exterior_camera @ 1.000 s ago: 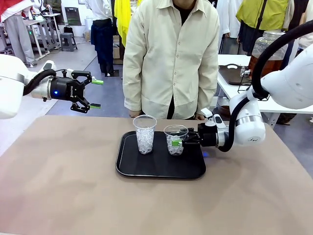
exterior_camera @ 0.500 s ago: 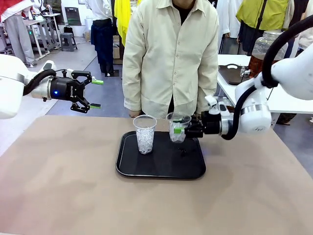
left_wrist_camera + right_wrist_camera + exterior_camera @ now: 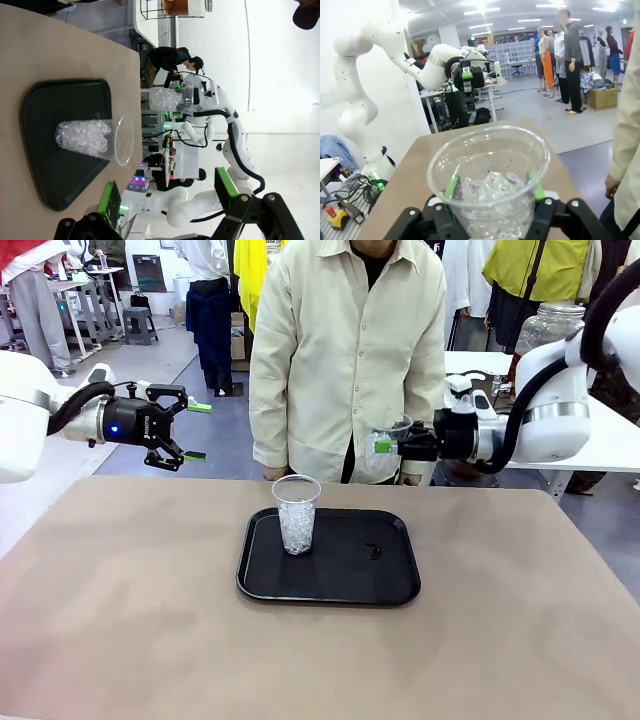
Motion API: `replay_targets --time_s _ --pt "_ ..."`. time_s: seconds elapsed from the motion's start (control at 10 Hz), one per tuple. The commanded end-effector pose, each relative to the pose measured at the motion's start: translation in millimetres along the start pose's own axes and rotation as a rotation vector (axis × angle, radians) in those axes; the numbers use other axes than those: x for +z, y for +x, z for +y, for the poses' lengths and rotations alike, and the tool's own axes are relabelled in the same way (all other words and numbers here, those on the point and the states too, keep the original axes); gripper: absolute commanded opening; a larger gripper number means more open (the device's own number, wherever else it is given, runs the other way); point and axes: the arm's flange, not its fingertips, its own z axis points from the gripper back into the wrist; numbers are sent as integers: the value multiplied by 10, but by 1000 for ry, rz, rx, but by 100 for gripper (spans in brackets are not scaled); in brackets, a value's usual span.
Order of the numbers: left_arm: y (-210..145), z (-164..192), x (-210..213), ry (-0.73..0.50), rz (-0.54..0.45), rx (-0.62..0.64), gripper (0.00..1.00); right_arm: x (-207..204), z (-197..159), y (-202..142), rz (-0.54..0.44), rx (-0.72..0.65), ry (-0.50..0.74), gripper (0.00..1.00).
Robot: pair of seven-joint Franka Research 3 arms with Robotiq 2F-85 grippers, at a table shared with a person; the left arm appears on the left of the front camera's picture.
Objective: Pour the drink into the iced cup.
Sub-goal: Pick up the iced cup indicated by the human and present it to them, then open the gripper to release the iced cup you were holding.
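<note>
An iced cup (image 3: 398, 430) is pinched upright by the right jaws, centre right; the left jaws are spread, upper left; the cup should be kept level toward the drink jar (image 3: 540, 328), upper right.

One label can be read. The small white print on the left gripper's (image 3: 198, 431) black body reads ROBOTIQ.

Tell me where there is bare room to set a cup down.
The tray's right half is free, between the standing iced cup and the right rim, save a small dark speck. The table lies bare left, right and in front of the tray. Crowded: above the far edge, where the right gripper holds a second cup.
</note>
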Motion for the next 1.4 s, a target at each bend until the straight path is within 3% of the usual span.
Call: replay_targets --time_s 0.0,0.1,0.2,1.3 --pt "-5 -24 10 1 -4 10 100 -2 -137 174 22 -35 43 68" --pt "-5 -24 10 1 -4 10 100 -68 -146 180 84 -62 73 68" --pt "-5 -24 10 1 -4 10 100 8 -55 107 12 -5 8 68" --pt "-5 -24 10 1 -4 10 100 8 -55 107 12 -5 8 68"
